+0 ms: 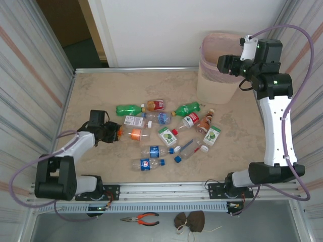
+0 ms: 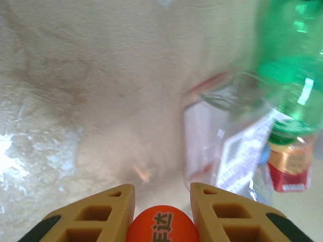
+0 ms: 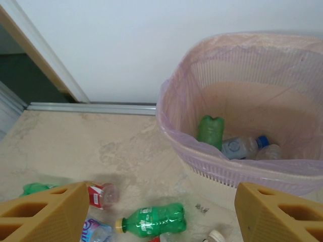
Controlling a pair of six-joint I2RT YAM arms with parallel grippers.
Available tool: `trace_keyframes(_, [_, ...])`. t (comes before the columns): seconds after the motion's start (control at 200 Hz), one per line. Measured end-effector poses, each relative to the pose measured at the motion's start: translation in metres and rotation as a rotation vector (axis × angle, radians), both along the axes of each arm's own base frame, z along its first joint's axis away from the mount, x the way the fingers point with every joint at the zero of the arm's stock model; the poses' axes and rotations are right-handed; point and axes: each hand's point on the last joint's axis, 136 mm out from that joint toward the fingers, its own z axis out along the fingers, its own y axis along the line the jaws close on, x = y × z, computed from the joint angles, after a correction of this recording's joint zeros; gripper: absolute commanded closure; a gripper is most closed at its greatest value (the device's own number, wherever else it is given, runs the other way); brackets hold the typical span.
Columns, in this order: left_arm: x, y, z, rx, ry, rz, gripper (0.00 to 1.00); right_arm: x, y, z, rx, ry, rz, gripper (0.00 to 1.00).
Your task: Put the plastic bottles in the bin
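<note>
Several plastic bottles (image 1: 164, 132) lie scattered in the middle of the table. My left gripper (image 1: 117, 133) is low at their left end, shut on the orange cap (image 2: 161, 226) of a clear bottle (image 1: 135, 134) lying on its side. Ahead of its fingers lie a clear labelled bottle (image 2: 227, 141) and a green one (image 2: 295, 55). My right gripper (image 1: 224, 64) hangs open and empty, high beside the pink bin (image 1: 214, 85) at the back right. Inside the bin (image 3: 174, 126) lie a green bottle (image 3: 210, 132) and a clear blue-capped one (image 3: 239, 147). Below it on the table is another green bottle (image 3: 151, 219).
Orange-handled pliers (image 1: 143, 219) and a brown lump (image 1: 190, 221) lie on the ledge in front of the arm bases. Ribbed walls close in both sides of the table. A white wall with a doorway at its left runs along the back.
</note>
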Motion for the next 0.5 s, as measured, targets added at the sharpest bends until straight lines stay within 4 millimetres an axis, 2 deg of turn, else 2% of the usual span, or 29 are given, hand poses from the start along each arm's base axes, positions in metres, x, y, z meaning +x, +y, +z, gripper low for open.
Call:
trace_keyframes(0.11, [0.001, 0.003, 0.023, 0.031, -0.092, -0.021, 0.80, -0.007, 0.005, 0.004, 0.005, -0.015, 0.017, 0.25])
trace_keyframes(0.215, [0.004, 0.004, 0.048, 0.066, -0.206, -0.064, 0.81, -0.016, 0.015, -0.001, 0.018, -0.012, 0.060, 0.25])
trace_keyframes(0.326, [0.010, 0.003, 0.078, 0.115, -0.339, -0.130, 0.82, -0.023, 0.032, -0.007, 0.042, -0.013, 0.134, 0.25])
trace_keyframes(0.501, [0.020, -0.007, 0.138, 0.183, -0.596, -0.264, 0.83, -0.037, 0.066, -0.017, 0.078, -0.025, 0.276, 0.24])
